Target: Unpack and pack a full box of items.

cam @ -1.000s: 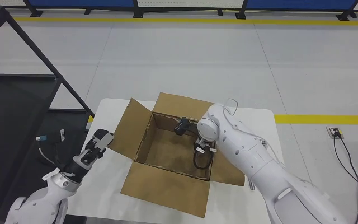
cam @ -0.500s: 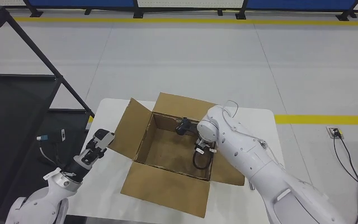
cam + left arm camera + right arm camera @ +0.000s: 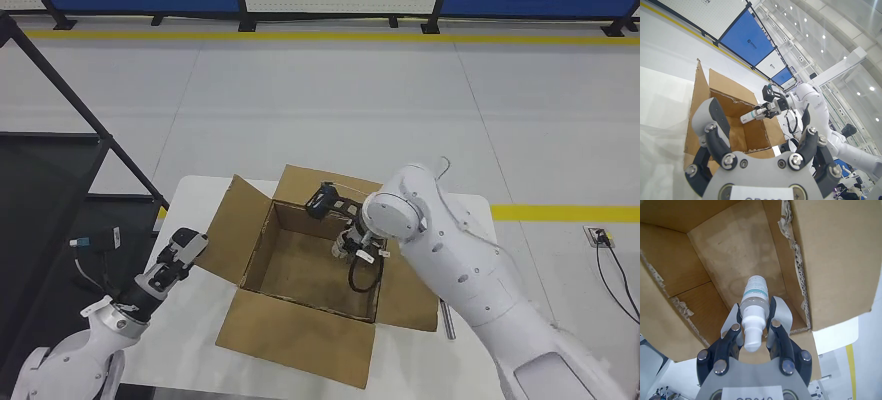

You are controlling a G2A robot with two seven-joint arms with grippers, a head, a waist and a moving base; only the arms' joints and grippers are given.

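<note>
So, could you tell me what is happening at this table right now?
The right arm has its jaws shut on a bottle, held tilted with its base down over the open box, near the far wall. The left arm is beside the box above the table, jaws open and holding nothing.

White table [image 3: 205, 198], yellow floor line [image 3: 560, 212]

Top looks down; left wrist sideways, right wrist close above box [image 3: 300, 270] (shared).
</note>
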